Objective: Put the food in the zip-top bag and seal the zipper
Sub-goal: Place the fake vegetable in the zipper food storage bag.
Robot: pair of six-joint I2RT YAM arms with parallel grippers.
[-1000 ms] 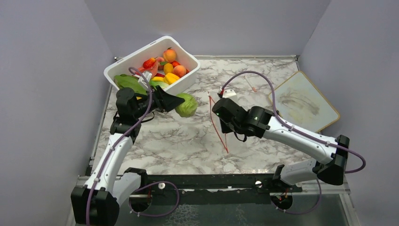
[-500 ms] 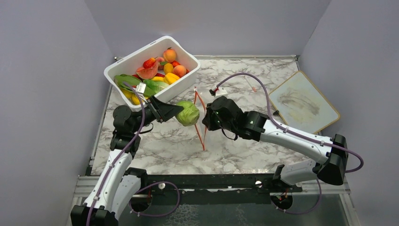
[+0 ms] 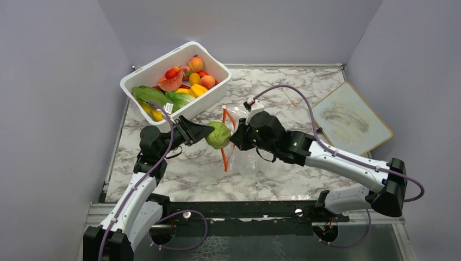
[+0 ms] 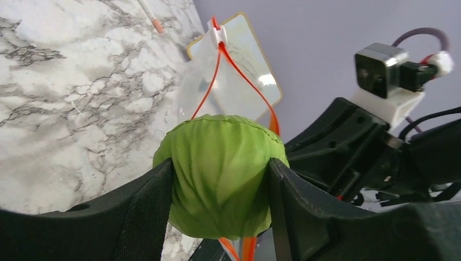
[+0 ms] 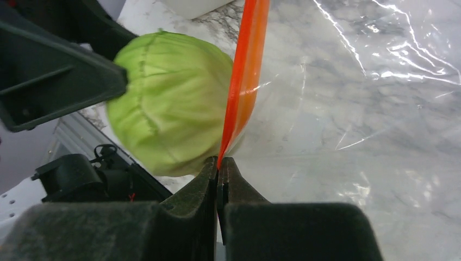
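My left gripper [image 3: 213, 134] [image 4: 219, 169] is shut on the round green cabbage [image 3: 219, 135] [image 4: 220, 163] [image 5: 166, 125], its fingers [image 4: 149, 206] pressed on both sides. The cabbage hangs above the table, right at the mouth of the clear zip-top bag [image 3: 245, 159] [image 4: 231, 92] [image 5: 353, 87]. The orange-red zipper [image 3: 224, 148] [image 4: 245, 80] [image 5: 247, 60] gapes in a loop and touches the cabbage. My right gripper [image 3: 235, 138] [image 5: 219, 164] is shut on the zipper strip and holds the mouth up. I cannot tell if the cabbage is partly inside.
The white tub [image 3: 179, 51] at the back left holds more food [image 3: 187, 81]: peaches, peppers, a leafy green bunch. A framed board [image 3: 350, 117] lies at the right. A thin white stick [image 3: 290, 98] [image 4: 149, 13] rests near the back.
My left gripper has lowered the cabbage a little and brought it slightly nearer. My right gripper has brought the bag's mouth leftward until it meets the cabbage.
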